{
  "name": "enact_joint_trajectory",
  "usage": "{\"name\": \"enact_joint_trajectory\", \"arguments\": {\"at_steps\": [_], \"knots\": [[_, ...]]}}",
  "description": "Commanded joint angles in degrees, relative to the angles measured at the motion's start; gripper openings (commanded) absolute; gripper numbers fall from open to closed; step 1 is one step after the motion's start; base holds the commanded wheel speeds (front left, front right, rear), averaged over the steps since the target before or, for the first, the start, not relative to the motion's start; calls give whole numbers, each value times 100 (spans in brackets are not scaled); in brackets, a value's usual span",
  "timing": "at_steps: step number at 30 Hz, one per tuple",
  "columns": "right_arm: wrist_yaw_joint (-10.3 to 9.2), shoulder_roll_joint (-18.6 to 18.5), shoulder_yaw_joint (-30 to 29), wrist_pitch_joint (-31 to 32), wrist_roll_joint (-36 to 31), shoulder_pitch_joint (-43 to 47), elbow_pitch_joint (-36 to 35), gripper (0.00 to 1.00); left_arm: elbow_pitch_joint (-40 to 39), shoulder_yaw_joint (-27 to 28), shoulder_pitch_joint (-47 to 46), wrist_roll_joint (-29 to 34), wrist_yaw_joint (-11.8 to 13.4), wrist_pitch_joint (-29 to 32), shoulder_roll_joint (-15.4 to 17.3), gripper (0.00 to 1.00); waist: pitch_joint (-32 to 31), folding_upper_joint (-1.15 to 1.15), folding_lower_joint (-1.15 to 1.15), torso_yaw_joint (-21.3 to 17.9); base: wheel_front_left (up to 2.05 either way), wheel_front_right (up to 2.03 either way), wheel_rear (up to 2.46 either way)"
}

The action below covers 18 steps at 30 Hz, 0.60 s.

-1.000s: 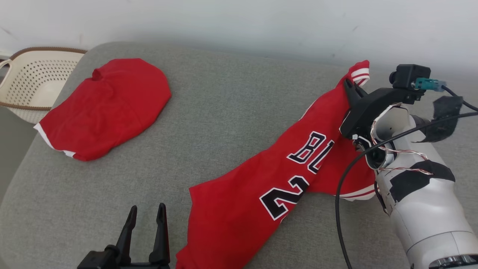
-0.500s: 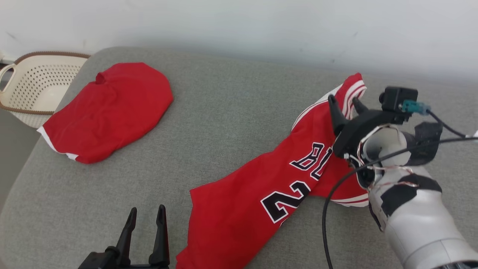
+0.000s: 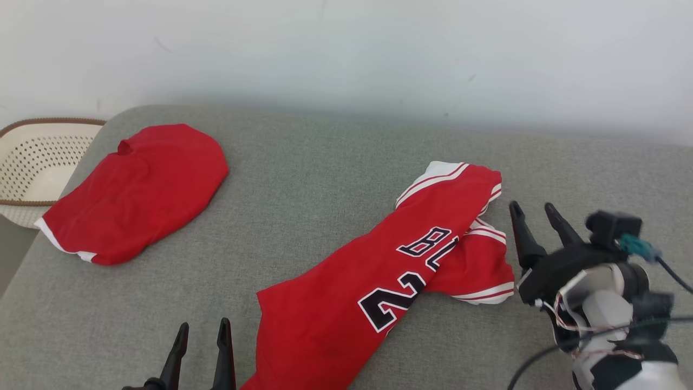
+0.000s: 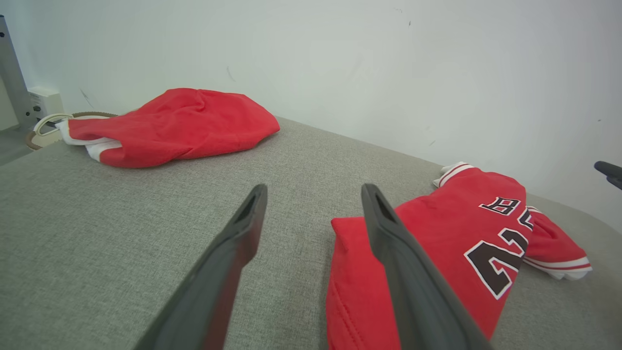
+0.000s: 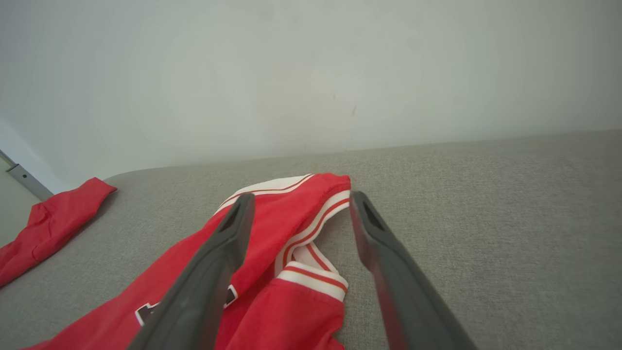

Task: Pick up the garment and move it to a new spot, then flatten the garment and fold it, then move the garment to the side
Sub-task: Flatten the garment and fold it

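Note:
The garment [image 3: 373, 281] is a red jersey with black lettering and white-striped trim. It lies crumpled in a diagonal band across the grey cushion [image 3: 325, 173], and nothing holds it. My right gripper [image 3: 530, 207] stands open just right of the jersey's striped end, apart from it. In the right wrist view the striped trim of the garment [image 5: 291, 218] shows beyond the right gripper's open fingers. My left gripper [image 3: 204, 323] is open at the bottom edge, left of the jersey's lower end. The left wrist view shows the left gripper [image 4: 314, 188] empty, with the garment [image 4: 461, 228] to its right.
A second red garment [image 3: 135, 189] lies bunched at the cushion's far left corner. A cream perforated basket [image 3: 32, 157] stands beyond the left edge. A pale wall runs behind the cushion. Bare grey cushion lies between the two garments.
My right gripper opened and let go of the jersey's striped end, which dropped onto the cushion. The right arm drew back to the lower right. The head camera also tilted upward.

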Motion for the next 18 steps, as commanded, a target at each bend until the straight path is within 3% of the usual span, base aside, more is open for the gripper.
{"name": "enact_joint_trajectory", "arguments": {"at_steps": [1,5,10,13,18], "knots": [[3,-55,-6,-77,20,174,-120,100,-7,9,60,90,-2,-22,3,100,-53,0,1,-44,0,0,0],[3,-155,-223,-299,-134,693,-644,100,21,-21,147,93,-35,-22,3,100,-90,0,1,-65,0,0,0],[3,-5,-742,-438,-504,1395,-1433,100,40,-87,173,98,-37,-22,2,100,-121,0,1,-84,0,0,0],[3,245,-1233,-467,-1136,2002,-2140,100,65,-100,194,102,-43,-22,2,100,-123,0,1,-104,0,0,0],[3,696,-1675,-467,-1624,2635,-2828,100,202,-123,121,57,-98,-22,1,100,-88,0,1,-180,0,0,0]]}}
